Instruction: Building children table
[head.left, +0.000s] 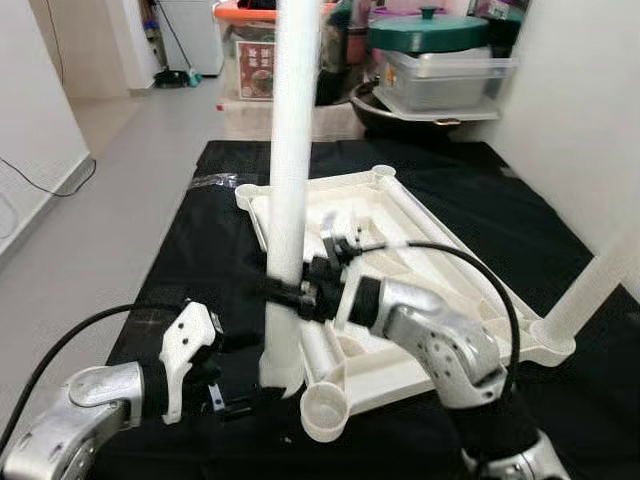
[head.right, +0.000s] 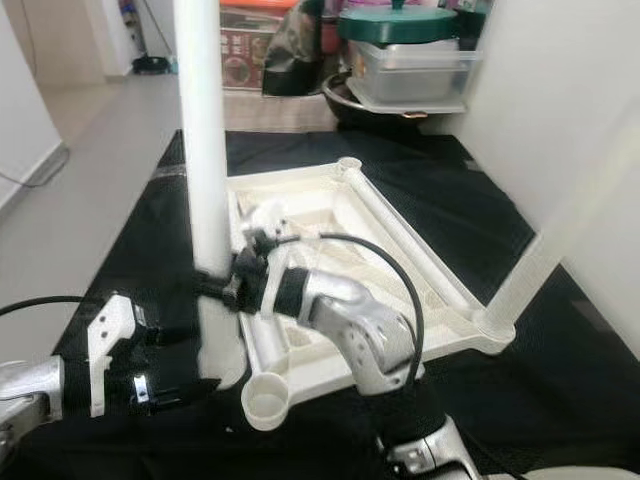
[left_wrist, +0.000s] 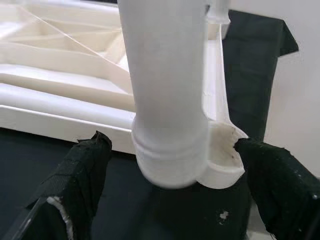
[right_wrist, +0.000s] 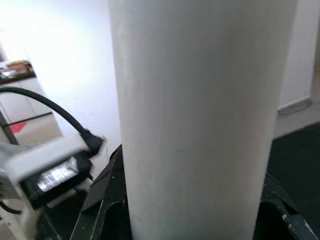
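One black mat (head.left: 180, 260) covers a table, and on it lies one white table top (head.left: 440, 250), upside down, its ribbed underside facing up. Two white legs are in sight. The upright leg (head.left: 292, 150) is held in the air beside the near corner of the table top, and its upper end is cut off by the frame. The second leg (head.left: 595, 285) rises from the corner at about 4 o'clock, leaning outward (its top also runs out of frame). One empty socket (head.left: 325, 408) sits at 6 o'clock, and another open socket shows at the far corner at 12.

The right gripper (head.left: 283, 293) is clamped around the upright leg partway up, its fingers largely hidden behind the tube. The left gripper (left_wrist: 175, 175) sits low at the leg's base, its two black fingers (left_wrist: 85, 175) spread wide on either side of the leg, touching nothing.

Beyond the mat, at 12 o'clock, storage boxes (head.left: 440, 75) are stacked; their contents are hard to make out.
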